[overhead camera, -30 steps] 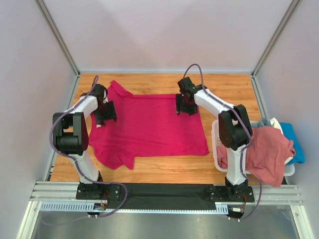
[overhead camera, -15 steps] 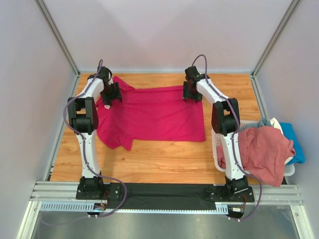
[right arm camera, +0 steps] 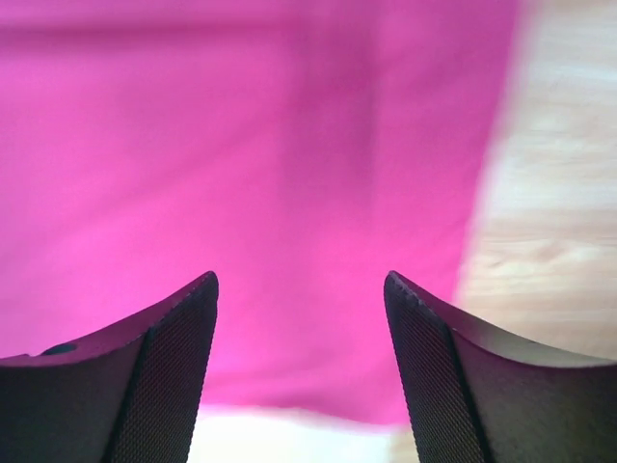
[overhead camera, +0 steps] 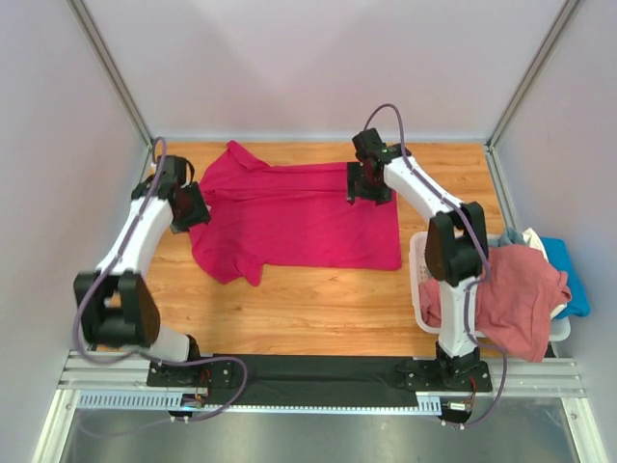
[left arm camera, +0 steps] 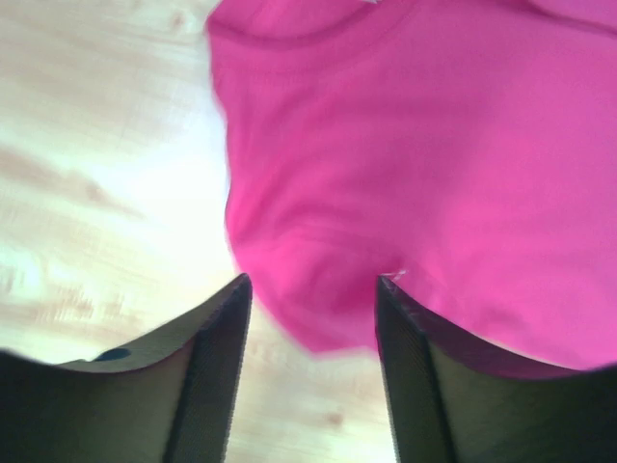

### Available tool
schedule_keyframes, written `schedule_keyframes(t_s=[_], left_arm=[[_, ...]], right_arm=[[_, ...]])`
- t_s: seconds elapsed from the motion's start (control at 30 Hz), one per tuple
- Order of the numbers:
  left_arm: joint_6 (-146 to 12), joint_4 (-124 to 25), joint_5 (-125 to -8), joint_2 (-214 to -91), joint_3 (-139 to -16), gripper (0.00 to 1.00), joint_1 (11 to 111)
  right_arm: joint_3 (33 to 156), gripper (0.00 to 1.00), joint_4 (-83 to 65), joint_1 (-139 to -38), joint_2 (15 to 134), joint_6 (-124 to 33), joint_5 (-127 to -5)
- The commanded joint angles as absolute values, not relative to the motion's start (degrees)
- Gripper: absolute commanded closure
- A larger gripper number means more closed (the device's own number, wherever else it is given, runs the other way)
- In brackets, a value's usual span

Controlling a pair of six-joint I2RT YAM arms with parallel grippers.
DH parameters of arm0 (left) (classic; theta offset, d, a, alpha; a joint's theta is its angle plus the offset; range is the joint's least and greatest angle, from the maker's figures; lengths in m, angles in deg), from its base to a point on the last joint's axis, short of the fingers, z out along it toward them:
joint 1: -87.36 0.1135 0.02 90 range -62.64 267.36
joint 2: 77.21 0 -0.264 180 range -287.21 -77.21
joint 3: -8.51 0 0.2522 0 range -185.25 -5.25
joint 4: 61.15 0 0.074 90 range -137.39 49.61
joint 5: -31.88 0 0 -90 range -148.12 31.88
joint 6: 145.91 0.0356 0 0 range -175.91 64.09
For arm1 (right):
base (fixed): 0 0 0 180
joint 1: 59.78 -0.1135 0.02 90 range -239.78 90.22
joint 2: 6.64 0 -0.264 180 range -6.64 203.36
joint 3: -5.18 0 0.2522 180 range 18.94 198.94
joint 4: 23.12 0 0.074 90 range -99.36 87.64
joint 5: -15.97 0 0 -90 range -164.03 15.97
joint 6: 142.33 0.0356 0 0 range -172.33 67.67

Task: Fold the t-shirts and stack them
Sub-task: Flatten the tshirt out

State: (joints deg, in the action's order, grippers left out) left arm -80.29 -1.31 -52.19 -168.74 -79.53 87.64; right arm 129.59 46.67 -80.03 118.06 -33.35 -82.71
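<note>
The magenta-red t-shirt [overhead camera: 299,217] lies spread on the wooden table [overhead camera: 318,309], its sleeves to the left. My left gripper [overhead camera: 189,206] is open and empty at the shirt's left edge; in the left wrist view [left arm camera: 310,289] the shirt's edge [left arm camera: 405,174] lies just ahead of the fingertips. My right gripper [overhead camera: 369,183] is open and empty over the shirt's far right part; the right wrist view [right arm camera: 301,285] shows cloth [right arm camera: 241,145] below it. A dusty pink shirt [overhead camera: 516,294] drapes over the basket at right, with blue [overhead camera: 569,270] and whitish cloth behind it.
The white lattice basket [overhead camera: 419,265] stands at the table's right edge under the pink shirt. Grey walls and metal posts close the back and sides. The arm bases sit on a black rail at the near edge.
The magenta shirt now lies flat further back on the table. The left arm has swung out to the left; the right gripper has barely moved.
</note>
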Motion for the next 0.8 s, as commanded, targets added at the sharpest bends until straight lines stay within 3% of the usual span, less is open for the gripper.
schedule_keyframes(t_s=[0.0, 0.07, 0.17, 0.33, 0.53, 0.77], left_arm=[[-85.17, -3.62, -55.90, -156.34, -67.01, 0.42, 87.62], [-88.67, -5.02, -63.20, -151.14, -59.35, 0.40, 87.63], [-92.98, -9.76, -69.45, -147.18, -51.43, 0.24, 87.63], [-99.84, -17.15, -71.92, -144.98, -45.34, 0.21, 88.67], [-103.10, -22.43, -72.80, -146.98, -40.94, 0.30, 91.05], [-103.37, -21.56, -73.59, -152.71, -40.23, 0.42, 92.99]], right_arm=[[118.50, 0.31, 36.83, -88.58, 103.42, -29.14, -71.78], [110.92, 0.33, 29.52, -92.10, 97.81, -25.27, -64.47], [101.84, 0.34, 16.00, -98.96, 94.79, -19.66, -58.48], [98.48, 0.34, 10.15, -107.58, 97.67, -16.56, -56.01], [97.95, 0.34, 5.41, -111.89, 104.00, -13.92, -55.39], [98.04, 0.45, 1.37, -112.34, 109.46, -7.60, -53.11]])
